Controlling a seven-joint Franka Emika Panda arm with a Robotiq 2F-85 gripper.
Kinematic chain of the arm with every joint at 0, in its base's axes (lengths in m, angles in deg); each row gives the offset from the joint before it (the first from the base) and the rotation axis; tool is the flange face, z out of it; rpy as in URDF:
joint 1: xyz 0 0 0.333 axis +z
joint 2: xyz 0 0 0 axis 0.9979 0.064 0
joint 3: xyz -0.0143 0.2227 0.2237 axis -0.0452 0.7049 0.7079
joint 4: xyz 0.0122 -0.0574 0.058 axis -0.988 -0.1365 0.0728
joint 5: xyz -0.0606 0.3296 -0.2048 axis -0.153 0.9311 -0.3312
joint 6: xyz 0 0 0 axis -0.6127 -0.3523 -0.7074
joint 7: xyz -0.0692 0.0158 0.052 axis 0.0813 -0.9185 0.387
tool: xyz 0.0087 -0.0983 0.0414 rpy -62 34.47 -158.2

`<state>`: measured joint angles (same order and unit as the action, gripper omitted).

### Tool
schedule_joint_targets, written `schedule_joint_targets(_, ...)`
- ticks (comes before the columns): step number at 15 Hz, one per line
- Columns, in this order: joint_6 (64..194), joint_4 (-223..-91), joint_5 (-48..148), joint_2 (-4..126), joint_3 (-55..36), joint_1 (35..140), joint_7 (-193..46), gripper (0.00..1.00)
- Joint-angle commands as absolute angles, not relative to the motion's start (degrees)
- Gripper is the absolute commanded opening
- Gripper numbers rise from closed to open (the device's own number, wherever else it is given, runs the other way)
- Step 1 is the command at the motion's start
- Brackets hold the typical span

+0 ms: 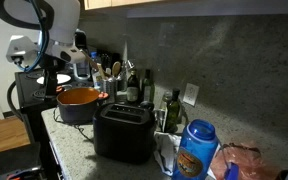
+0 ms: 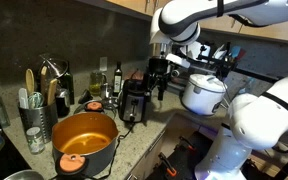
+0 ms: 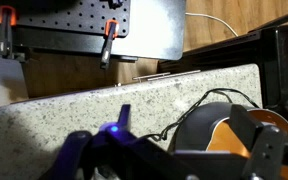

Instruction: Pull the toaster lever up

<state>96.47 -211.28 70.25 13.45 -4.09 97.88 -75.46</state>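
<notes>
The black two-slot toaster (image 1: 123,133) stands on the granite counter and shows in both exterior views (image 2: 134,100). I can make out its lever. My gripper (image 1: 50,80) hangs above the counter's edge beside the dark pot, well away from the toaster, and also shows in an exterior view (image 2: 156,78). In the wrist view the fingers (image 3: 189,140) are spread wide with nothing between them, and below them lie the pot and a black cord. The toaster is out of the wrist view.
The dark pot with orange inside (image 1: 79,101) (image 2: 84,142) (image 3: 234,135) stands beside the toaster. Bottles (image 1: 134,86) line the back wall. A blue-lidded jar (image 1: 196,148), a utensil holder (image 2: 34,115) and a white cooker (image 2: 202,92) stand nearby. The counter edge (image 3: 134,85) drops off to the floor.
</notes>
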Motion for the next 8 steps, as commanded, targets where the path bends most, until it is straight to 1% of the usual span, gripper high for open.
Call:
schedule_joint_targets(1,96.1,-211.1,70.8,13.4,-2.7,96.3,-76.1,1.00)
schedule_joint_targets(8,95.9,-210.8,70.5,14.0,-2.5,96.2,-76.1,1.00)
